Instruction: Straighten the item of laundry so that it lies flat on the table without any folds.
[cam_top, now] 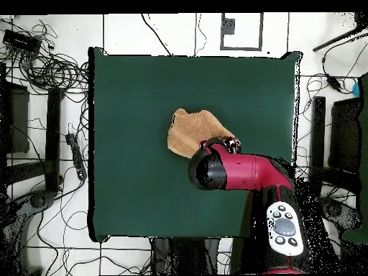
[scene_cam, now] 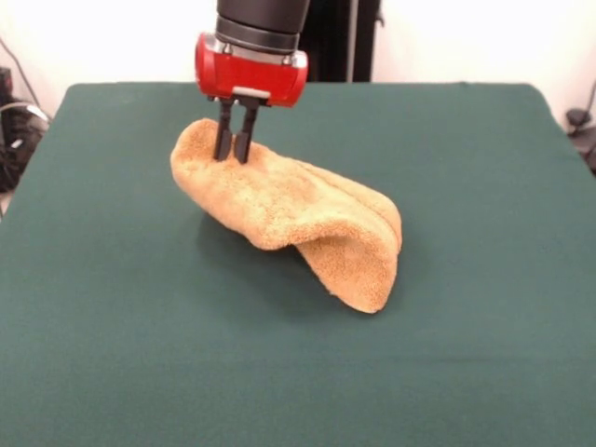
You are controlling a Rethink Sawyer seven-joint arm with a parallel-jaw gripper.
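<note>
Off to the side there's a messy tangle of black cables (cam_top: 44, 68) sprawled over the white tiled floor (cam_top: 165, 32). A dark framed square (cam_top: 241, 30) sits on the floor on one side, plus long black stands (cam_top: 53, 136) and some dark gear (scene_cam: 11, 121) by the edge.

End effector (scene_cam: 234, 149) pinching folded mustard towel (scene_cam: 293, 209), lifted above green table (scene_cam: 466, 326)

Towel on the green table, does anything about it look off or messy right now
Yes. The towel is bunched and folded over itself, not flat: the gripper pinches one end, and the other end droops to the table. No damage shows.
</note>
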